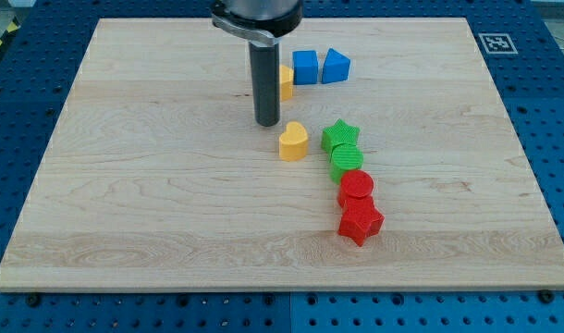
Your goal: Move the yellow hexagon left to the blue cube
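My tip (267, 123) sits just left of the yellow hexagon (287, 81), which already touches the blue cube (305, 67). Looks basically done, maybe one small nudge right. No claw here, just a rod.

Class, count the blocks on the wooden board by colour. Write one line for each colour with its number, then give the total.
Blue: 2, a blue cube and a second blue block
Yellow: 2, a yellow heart and a yellow block partly hidden behind the rod
Green: 2, a green star and a green block
Red: 2, a red cylinder and a red star
Total: 8
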`<state>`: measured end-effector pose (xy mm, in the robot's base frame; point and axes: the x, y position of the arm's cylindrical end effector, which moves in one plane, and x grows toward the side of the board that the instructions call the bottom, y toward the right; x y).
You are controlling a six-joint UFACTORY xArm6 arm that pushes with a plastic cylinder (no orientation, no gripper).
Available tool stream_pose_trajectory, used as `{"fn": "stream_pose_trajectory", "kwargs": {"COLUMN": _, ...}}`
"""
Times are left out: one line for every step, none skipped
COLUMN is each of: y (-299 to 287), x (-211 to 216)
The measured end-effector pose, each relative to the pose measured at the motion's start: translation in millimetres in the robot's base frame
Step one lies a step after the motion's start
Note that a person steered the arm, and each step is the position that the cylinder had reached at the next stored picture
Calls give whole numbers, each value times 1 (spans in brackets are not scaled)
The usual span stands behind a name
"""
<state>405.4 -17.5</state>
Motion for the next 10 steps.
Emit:
{"fn": "stream_pose_trajectory", "kwargs": {"y": 7, "x": -14}}
{"fn": "stream_pose_trajectory", "kwargs": {"y": 8, "x": -21}}
{"fn": "stream_pose_trajectory", "kwargs": {"y": 8, "x": -28}}
{"fn": "stream_pose_trajectory", "kwargs": {"y": 15, "x": -28}}
{"fn": "stream_pose_trajectory", "kwargs": {"y": 24, "x": -26}}
{"fn": "stream_pose_trajectory", "kwargs": {"y": 24, "x": -38}}
{"fn": "stream_pose_trajectory", "kwargs": {"y": 11, "x": -51}}
{"fn": "stream_pose_trajectory", "kwargs": {"y": -3, "x": -53}}
{"fn": "stream_pose_trajectory", "kwargs": {"y": -3, "x": -53}}
{"fn": "stream_pose_trajectory", "kwargs": {"y": -8, "x": -57}}
